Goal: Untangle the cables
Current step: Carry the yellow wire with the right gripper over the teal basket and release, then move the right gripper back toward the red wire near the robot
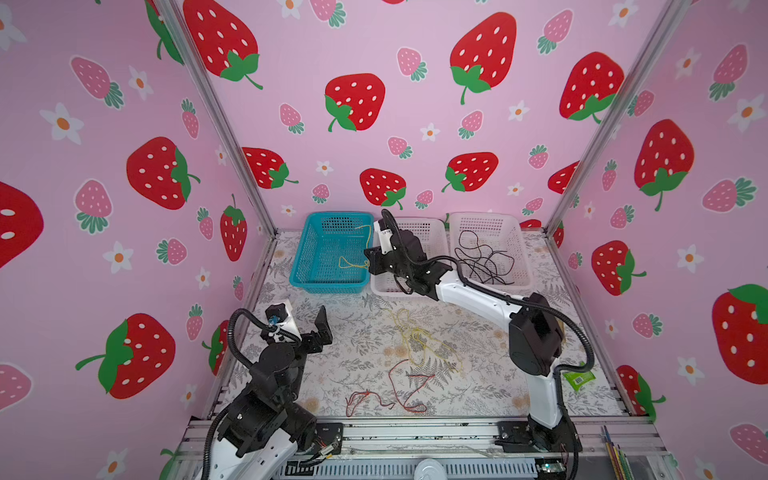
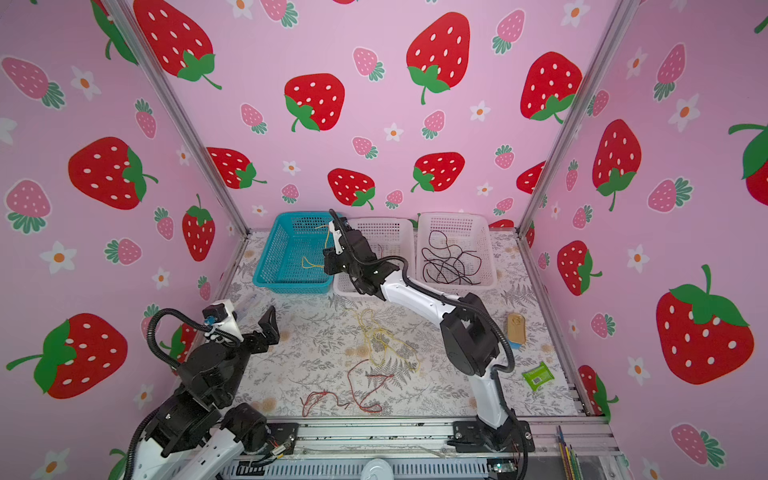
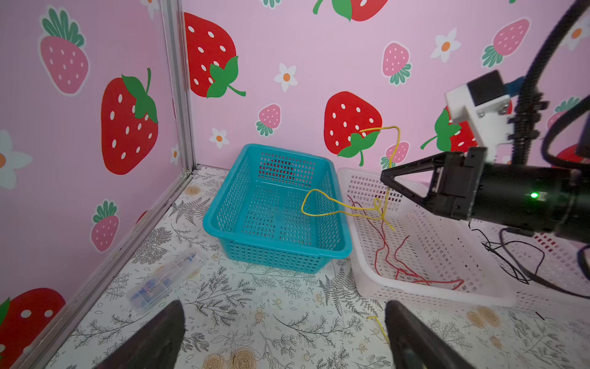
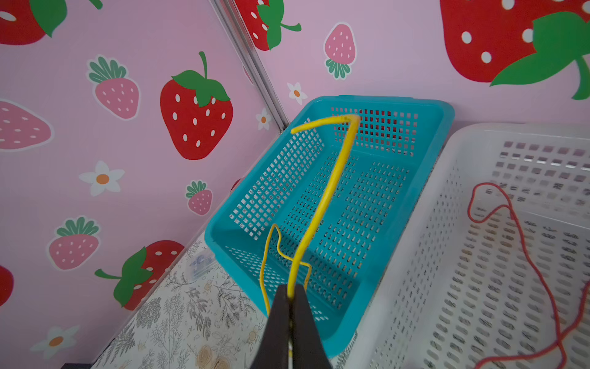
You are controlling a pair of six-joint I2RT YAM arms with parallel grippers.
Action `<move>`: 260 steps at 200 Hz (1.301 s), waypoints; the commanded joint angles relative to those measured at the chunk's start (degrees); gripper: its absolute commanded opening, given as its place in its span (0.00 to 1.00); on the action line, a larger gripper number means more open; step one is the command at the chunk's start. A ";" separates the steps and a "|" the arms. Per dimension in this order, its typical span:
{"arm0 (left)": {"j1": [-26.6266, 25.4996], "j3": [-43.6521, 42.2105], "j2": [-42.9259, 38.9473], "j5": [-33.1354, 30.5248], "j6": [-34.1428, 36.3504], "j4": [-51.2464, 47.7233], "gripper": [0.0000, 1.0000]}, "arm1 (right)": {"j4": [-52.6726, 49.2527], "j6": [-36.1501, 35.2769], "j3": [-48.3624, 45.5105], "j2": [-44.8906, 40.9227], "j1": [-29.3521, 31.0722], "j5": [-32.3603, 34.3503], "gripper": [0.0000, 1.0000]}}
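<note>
My right gripper (image 4: 290, 295) is shut on a yellow cable (image 4: 332, 188) and hangs over the near right side of the blue basket (image 1: 307, 249). The cable loops down into that basket (image 3: 316, 201). More yellow cables (image 1: 419, 340) and red cables (image 1: 399, 386) lie loose on the table. Black cables (image 1: 484, 259) fill the right white basket (image 1: 519, 241). A red cable (image 3: 392, 252) lies in the middle white basket (image 3: 415, 287). My left gripper (image 3: 284, 319) is open and empty above the table at the left (image 1: 320, 332).
A clear plastic box (image 3: 166, 281) lies by the left wall. A gold tin (image 2: 516, 326) and a green packet (image 1: 578, 379) sit near the right wall. Pencils (image 1: 615, 453) stand at the front right corner.
</note>
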 commanded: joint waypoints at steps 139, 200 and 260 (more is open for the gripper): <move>-0.69 -0.69 -0.39 -0.54 0.99 0.58 0.99 | -11.53 -1.20 23.38 18.39 -0.24 -5.88 0.08; -0.69 -0.78 -0.42 -0.42 1.09 0.67 0.99 | -12.39 -2.02 25.18 18.57 -0.27 -6.74 0.29; -1.13 -1.31 -0.83 -0.43 1.76 1.03 0.99 | -13.77 -6.10 20.23 9.39 0.26 -5.78 0.49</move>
